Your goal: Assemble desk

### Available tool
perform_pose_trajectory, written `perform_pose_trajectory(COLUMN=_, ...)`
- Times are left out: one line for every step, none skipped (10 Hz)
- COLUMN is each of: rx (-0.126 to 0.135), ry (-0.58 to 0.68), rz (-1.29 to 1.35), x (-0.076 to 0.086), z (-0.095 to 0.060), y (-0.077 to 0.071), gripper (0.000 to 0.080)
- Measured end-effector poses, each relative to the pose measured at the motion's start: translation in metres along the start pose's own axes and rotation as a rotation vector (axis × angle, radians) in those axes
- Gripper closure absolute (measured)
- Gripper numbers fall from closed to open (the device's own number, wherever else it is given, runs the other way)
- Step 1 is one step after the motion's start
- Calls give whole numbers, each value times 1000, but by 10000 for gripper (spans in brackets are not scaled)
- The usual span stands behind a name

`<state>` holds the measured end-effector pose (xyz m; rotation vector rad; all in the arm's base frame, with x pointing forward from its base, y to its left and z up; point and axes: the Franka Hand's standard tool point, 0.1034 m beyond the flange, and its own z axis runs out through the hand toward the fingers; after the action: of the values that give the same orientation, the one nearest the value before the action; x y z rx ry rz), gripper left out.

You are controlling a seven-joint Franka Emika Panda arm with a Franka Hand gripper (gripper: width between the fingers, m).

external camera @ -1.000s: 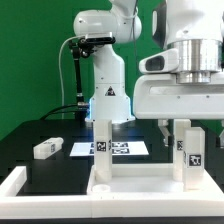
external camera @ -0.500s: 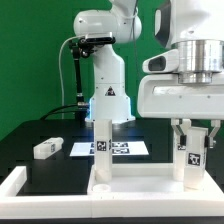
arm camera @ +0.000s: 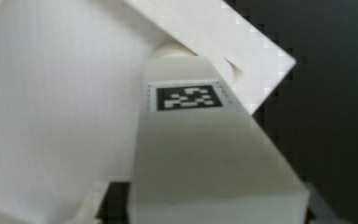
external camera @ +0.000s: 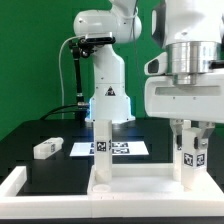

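The white desk slab (external camera: 125, 180) lies at the front with three white legs standing upright on it. One leg (external camera: 101, 145) stands free on the exterior view's left. My gripper (external camera: 190, 150) reaches down over the right-hand leg (external camera: 188, 160), with a finger on each side of it. In the wrist view this leg (arm camera: 202, 150) with its square marker fills the space between the dark fingers (arm camera: 115, 205), which lie against its sides. The slab's rim (arm camera: 247, 50) shows beyond it. A fourth leg (external camera: 45, 148) lies loose on the black table.
The marker board (external camera: 108, 148) lies flat behind the slab, in front of the robot base (external camera: 105, 100). The white frame (external camera: 20, 180) borders the black table at the front left.
My gripper has closed on the right-hand leg. The other legs and the slab have not moved.
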<state>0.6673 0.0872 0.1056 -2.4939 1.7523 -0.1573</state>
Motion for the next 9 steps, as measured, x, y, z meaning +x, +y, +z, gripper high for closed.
perform_pose_trajectory(rx=9, ry=-43, rz=168, x=2, z=1, y=2, gripper=499)
perform_pose_trajectory(rx=16, ry=-70, rz=310, x=4, z=1, y=6, gripper=499)
perform_pose_trajectory(rx=19, ry=-75, rz=350, x=5, z=1, y=7, gripper=498)
perform_pose_trajectory(rx=19, ry=-71, rz=377, x=4, z=1, y=7, gripper=498)
perform_pose_trajectory(rx=17, ry=-71, rz=399, x=3, z=1, y=7, gripper=498)
perform_pose_trajectory(rx=19, ry=-69, rz=392, x=4, z=2, y=7, gripper=429)
perform_pose_trajectory(rx=20, ry=-67, rz=355, x=3, z=2, y=6, gripper=271)
perform_pose_trajectory(rx=34, ry=-34, rz=164, x=-3, z=2, y=2, gripper=271)
perform_pose_trajectory(rx=66, ry=-19, rz=-30, x=-14, z=1, y=-4, gripper=175)
